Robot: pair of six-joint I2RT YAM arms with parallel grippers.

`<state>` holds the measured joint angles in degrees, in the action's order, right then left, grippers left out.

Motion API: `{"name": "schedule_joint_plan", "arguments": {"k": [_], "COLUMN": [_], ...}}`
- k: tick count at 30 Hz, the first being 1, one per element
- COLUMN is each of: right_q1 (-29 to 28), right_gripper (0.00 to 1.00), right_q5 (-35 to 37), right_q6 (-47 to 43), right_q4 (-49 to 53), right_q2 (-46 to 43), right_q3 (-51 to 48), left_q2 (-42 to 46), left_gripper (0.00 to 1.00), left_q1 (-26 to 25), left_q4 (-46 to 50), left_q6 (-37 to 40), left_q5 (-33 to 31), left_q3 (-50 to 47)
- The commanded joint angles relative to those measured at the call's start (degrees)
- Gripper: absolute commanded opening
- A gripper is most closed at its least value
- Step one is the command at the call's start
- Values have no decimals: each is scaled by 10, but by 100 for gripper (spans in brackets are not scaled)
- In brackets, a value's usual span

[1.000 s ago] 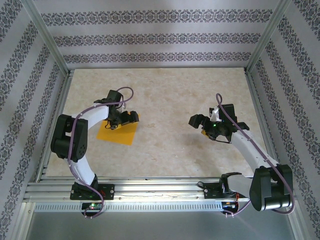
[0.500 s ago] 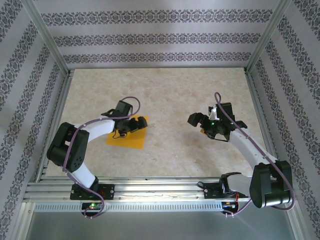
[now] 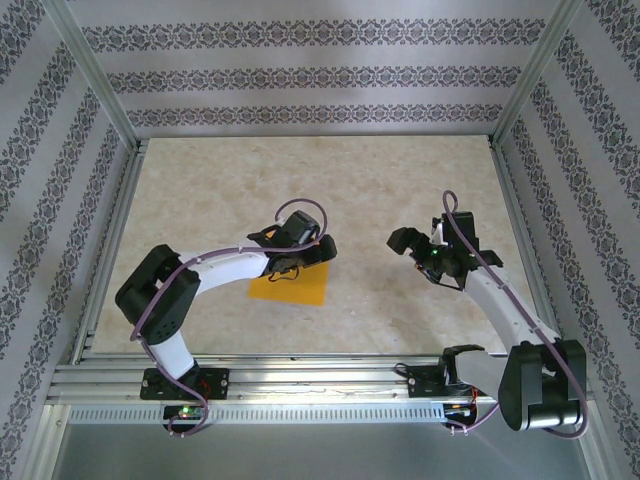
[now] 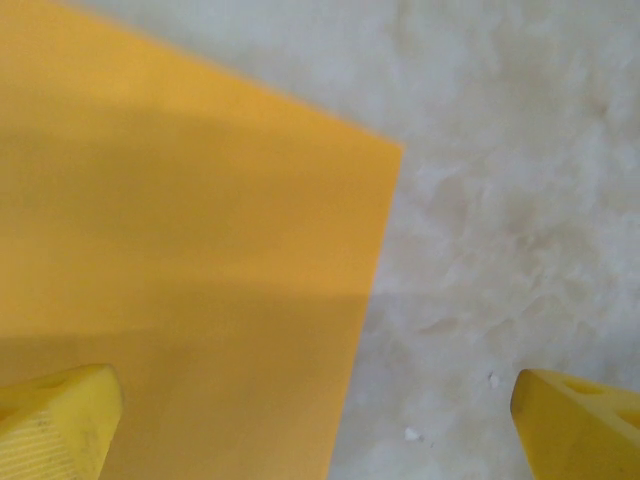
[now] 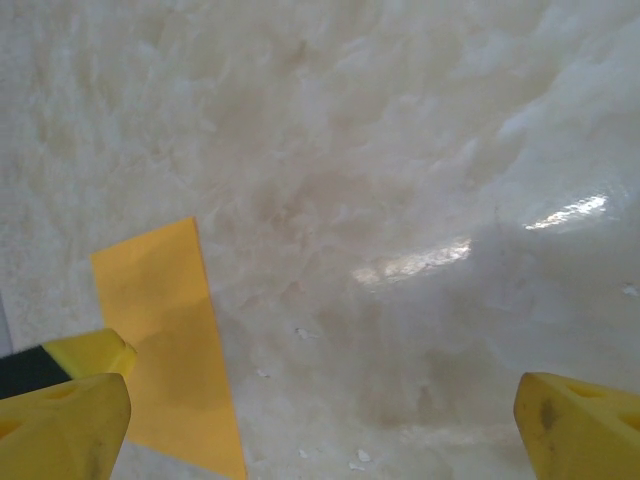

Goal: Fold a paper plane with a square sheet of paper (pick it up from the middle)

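Thin, smooth, matt orange-yellow paper for the square sheet of paper (image 3: 300,291), flat and uncreased. Under it, a polished, marble-look table (image 3: 400,190), cream and glossy, with bright glints near the right gripper (image 5: 320,425). Matt yellow plastic on that gripper's fingers (image 5: 580,425); the same, faintly ribbed, on the fingers (image 4: 50,425) of the left gripper (image 4: 320,430). Bare brushed metal along the near rail (image 3: 320,372). Smooth white casing on the left arm (image 3: 225,268) and right arm (image 3: 500,300).
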<state>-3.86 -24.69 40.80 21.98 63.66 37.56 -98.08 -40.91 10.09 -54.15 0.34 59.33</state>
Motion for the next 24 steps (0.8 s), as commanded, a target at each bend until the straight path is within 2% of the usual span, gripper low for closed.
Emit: {"name": "schedule_joint_plan", "arguments": {"k": [1,5,7,9,11,14,16,20,24], "right_q1": [4,-8,-25,-51,-74,-111,-120,-122,-122], "right_gripper": [98,98,98,98,98,98,98,98,98], "right_q5": [-27,-37,-38,-34,-13,31,51,50,42], "right_q6": [-39,-57,-59,-60,-63,-64,-50,-23,-15], "right_q4": [5,8,7,4,12,33,46,38,36], "right_q2": [-16,-17,-15,-8,2,16,22,19,23], "right_q3": [12,26,30,35,44,62,70,58,58], "left_q2": [46,88,115,146,158,121,84,16,-36], "left_gripper": [100,99,99,99,100,100,100,95,95], "left_q1": [-7,-7,-6,-2,24,66,71,71,71], "left_q4": [52,111,97,66,67,162,232,300,345], "left_q6": [99,174,230,253,247,229,230,253,266], "left_q5": [-125,-208,-218,-224,-192,-136,-137,-106,-76], "left_q3": [25,42,21,-21,-44,-7,33,92,137]}}
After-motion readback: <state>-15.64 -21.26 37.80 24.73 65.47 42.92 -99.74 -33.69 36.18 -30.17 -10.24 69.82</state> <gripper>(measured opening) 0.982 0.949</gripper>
